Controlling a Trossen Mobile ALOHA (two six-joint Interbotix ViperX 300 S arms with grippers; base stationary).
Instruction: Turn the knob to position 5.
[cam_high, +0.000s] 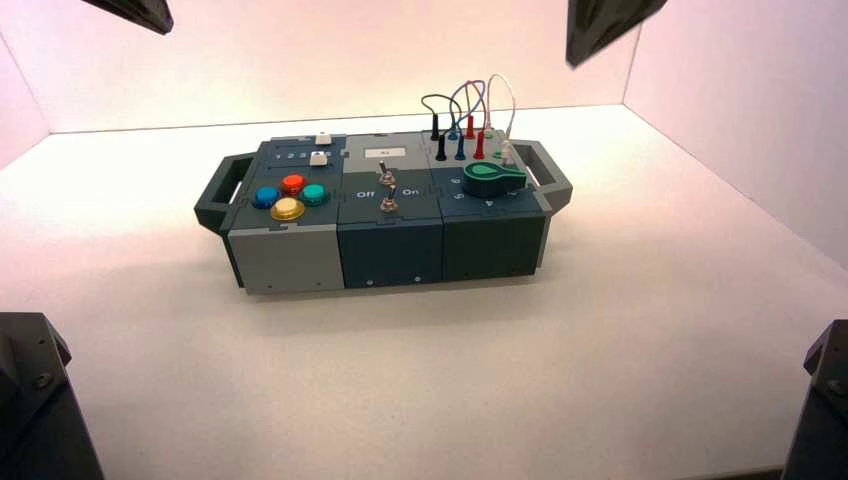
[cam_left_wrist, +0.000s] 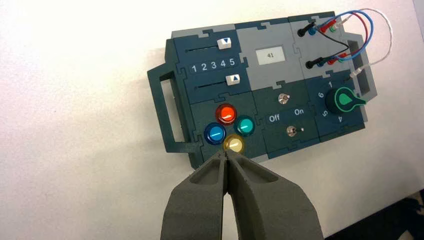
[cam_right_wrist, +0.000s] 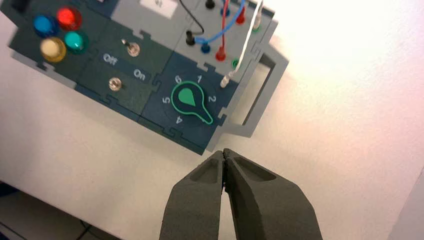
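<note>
Both pincers hang closed above the table, nothing started. Right pincer (cam_right_wrist: 223, 154) hovers short of the knob (cam_right_wrist: 190, 101), whose pointer sits between 2 and 4. Next: open, grasp, rotate to position 5 (cam_right_wrist: 166, 100).

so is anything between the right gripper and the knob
Nothing visible. The right gripper, fingers shut, hovers off the box's edge with only bare table and the box's own corner between it and the knob. The nearest clutter is the white wire plug just beyond the knob, beside the 2, not in the approach line.
</note>
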